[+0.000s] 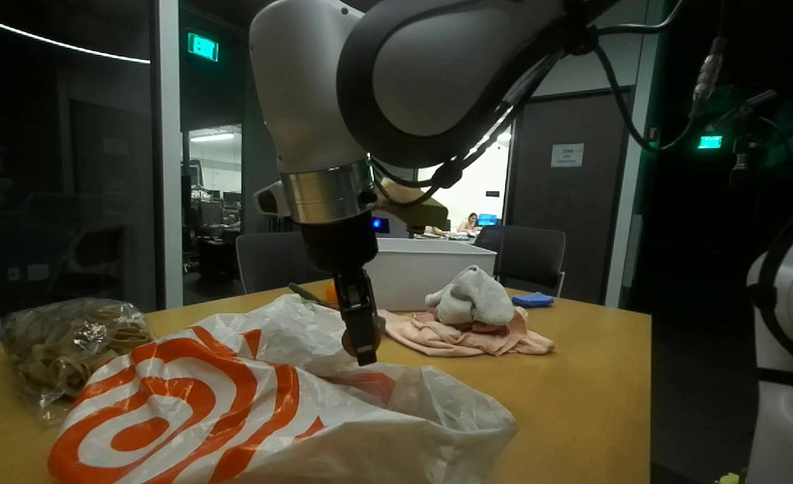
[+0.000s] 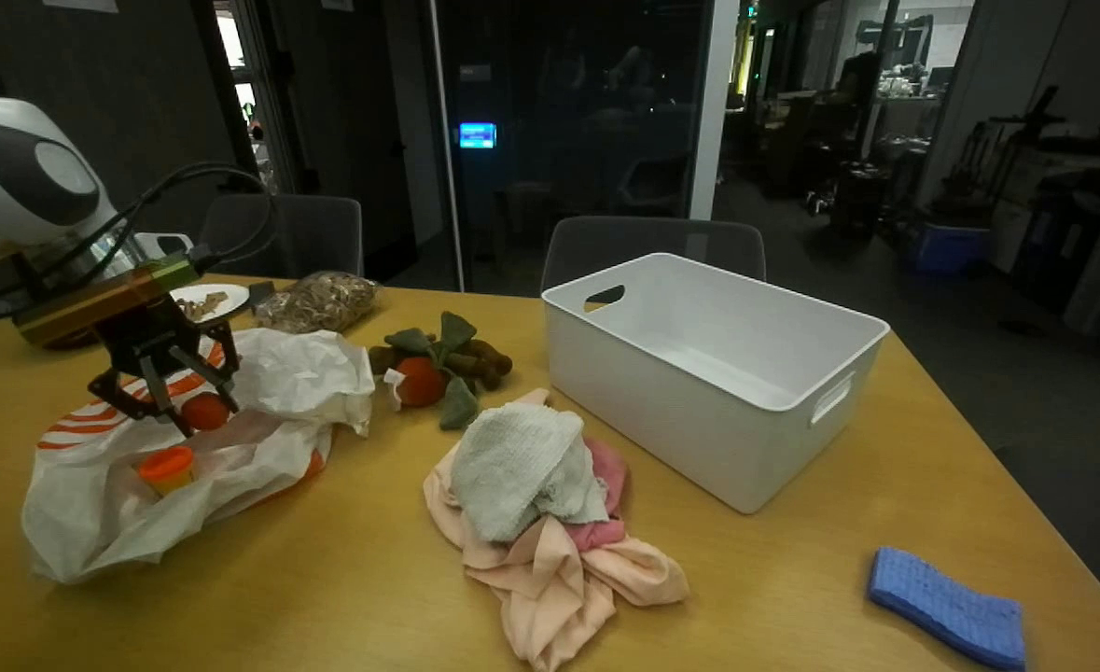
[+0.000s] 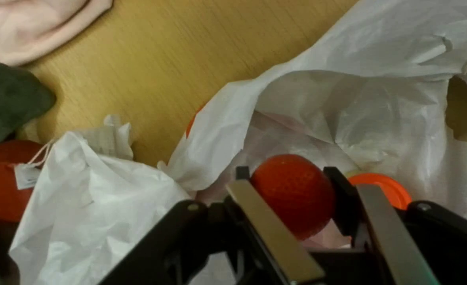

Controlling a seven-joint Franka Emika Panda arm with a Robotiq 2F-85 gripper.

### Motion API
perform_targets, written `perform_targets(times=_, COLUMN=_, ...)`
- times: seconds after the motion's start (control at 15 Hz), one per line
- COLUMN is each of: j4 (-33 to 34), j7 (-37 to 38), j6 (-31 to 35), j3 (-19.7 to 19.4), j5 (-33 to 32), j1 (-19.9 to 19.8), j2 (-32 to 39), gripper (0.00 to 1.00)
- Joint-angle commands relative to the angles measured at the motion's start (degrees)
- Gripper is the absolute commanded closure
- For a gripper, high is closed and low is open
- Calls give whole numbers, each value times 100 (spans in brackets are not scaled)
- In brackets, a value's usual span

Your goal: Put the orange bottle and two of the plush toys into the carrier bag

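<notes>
While the bag (image 1: 235, 403) holds the orange bottle (image 2: 168, 469), the jaws above pinch a red ball (image 3: 294, 196), perhaps one toy; plush toys (image 2: 421, 381) inside the desk's edge (image 2: 512, 310) lie unpacked.

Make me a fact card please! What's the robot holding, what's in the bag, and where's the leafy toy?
Gripper: holding a red ball
Ball's spot: at the open mouth of the carrier bag
In the bag: orange bottle; the deeper part is hidden
Leafy toy: red and green, on the table beside the bag
Also there: white bin; grey cloth piled on pink cloth and peach cloth
</notes>
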Motion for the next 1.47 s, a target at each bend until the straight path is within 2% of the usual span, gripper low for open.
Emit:
perform_targets(times=0.0, j4=484, j7=-254, j6=-39, j3=-20, j5=-210, j1=-37, j2=674, gripper=76)
perform_targets(times=0.33, j4=797, j7=-507, j6=-50, j3=-101, j5=-95, j1=-80, j2=1277, gripper=76)
perform_targets(times=0.4, j4=868, j7=-580, j6=-99, j3=-92, j5=-24, j1=-78, j2=1357, gripper=29)
perform_targets(times=0.53, j4=927, j7=-777, j6=-140, j3=-78, j5=247, j1=-113, j2=1369, gripper=19)
perform_targets(times=0.67, j4=916, j7=-904, j6=-101, j3=-80, j5=464, j1=-145, j2=1284, gripper=3)
perform_targets(times=0.87, j4=795, j7=-891, j6=-88, j3=-120, j5=538, j1=-187, j2=901, gripper=0)
perform_targets(times=1.2, j4=479, j7=-371, j6=-110, j3=-326, j5=-3, j1=-335, j2=20, gripper=0)
perform_targets(times=1.4, j4=251, j7=-84, j6=-127, j3=-537, j5=-68, j1=-515, j2=-494, gripper=0)
